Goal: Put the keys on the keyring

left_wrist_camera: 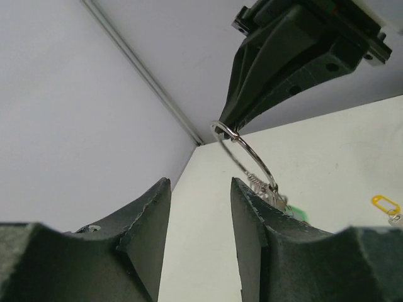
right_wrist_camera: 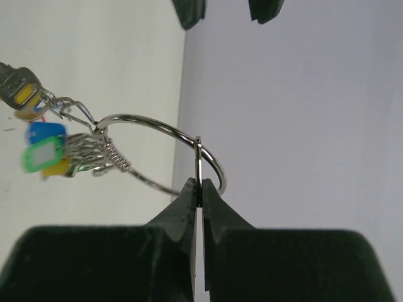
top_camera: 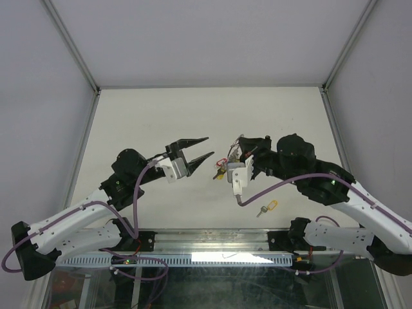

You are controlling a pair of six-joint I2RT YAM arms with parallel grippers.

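Observation:
The keyring (right_wrist_camera: 158, 124), a thin silver wire ring, is pinched at its edge by my right gripper (right_wrist_camera: 199, 189), which is shut on it and holds it above the table. Several keys hang from the ring: a blue head (right_wrist_camera: 47, 132), a green one (right_wrist_camera: 39, 157) and a yellow one (right_wrist_camera: 25, 94). From above, this bunch (top_camera: 222, 168) dangles just left of my right gripper (top_camera: 239, 153). My left gripper (top_camera: 210, 146) stands open a little to the left of the ring, nothing between its fingers (left_wrist_camera: 242, 211). In the left wrist view the keyring (left_wrist_camera: 252, 157) hangs just beyond the right finger.
One loose key with a yellow head (top_camera: 268, 208) lies on the white table near the front edge, right of centre, and shows as the yellow key (left_wrist_camera: 385, 202) in the left wrist view. White walls (top_camera: 206, 38) close in the table on three sides.

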